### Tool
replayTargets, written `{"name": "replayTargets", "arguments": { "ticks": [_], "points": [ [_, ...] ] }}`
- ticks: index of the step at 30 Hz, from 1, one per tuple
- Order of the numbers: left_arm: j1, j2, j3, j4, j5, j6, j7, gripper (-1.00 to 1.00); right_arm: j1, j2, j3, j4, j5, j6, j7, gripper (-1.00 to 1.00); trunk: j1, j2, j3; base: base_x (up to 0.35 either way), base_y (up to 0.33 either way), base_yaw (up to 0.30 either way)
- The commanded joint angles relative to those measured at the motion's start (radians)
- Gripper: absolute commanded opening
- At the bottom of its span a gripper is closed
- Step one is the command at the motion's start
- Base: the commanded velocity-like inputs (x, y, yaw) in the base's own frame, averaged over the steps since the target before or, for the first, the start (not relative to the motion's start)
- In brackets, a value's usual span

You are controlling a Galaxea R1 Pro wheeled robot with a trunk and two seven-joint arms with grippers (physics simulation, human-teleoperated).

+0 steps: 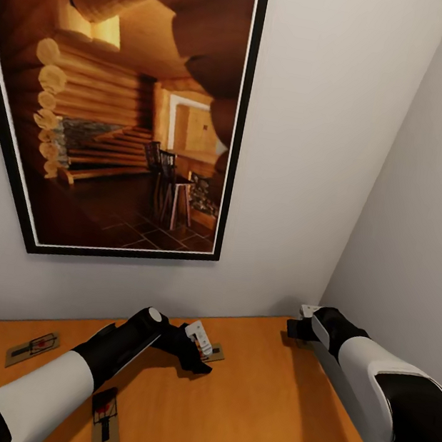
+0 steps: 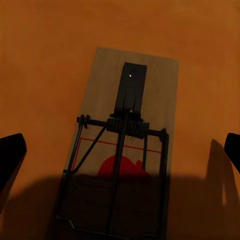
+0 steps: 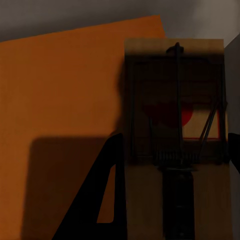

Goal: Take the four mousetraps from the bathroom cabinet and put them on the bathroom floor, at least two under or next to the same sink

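left jaws (image 1: 200, 348) spread over mousetrap (image 2: 122, 150), cabinet (image 1: 268, 403) mid-top

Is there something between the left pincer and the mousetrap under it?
Nothing visible. The left pincer hangs open right over the mousetrap, which lies flat on the cabinet top, fingers wide on both sides.
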Motion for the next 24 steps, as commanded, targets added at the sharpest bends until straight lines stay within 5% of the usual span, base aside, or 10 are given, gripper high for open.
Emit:
{"name": "replayTargets", "arguments": {
  "ticks": [1, 24],
  "points": [
    [-0.001, 0.0, 0.001, -0.001, -0.009, 0.003, -0.006, 1.0, 0.0, -0.001, 0.006, -0.001, -0.012, 0.006, 0.004, -1.0, 0.0, -0.001, -0.002, 0.0, 0.0, 0.0],
    [-0.001, 0.0, 0.007, -0.001, -0.009, 0.004, -0.006, 1.0, 0.0, -0.001, 0.006, -0.001, -0.012, 0.006, 0.005, -1.0, 0.0, -0.001, -0.002, 0.0, 0.0, 0.0]
  ]
}}
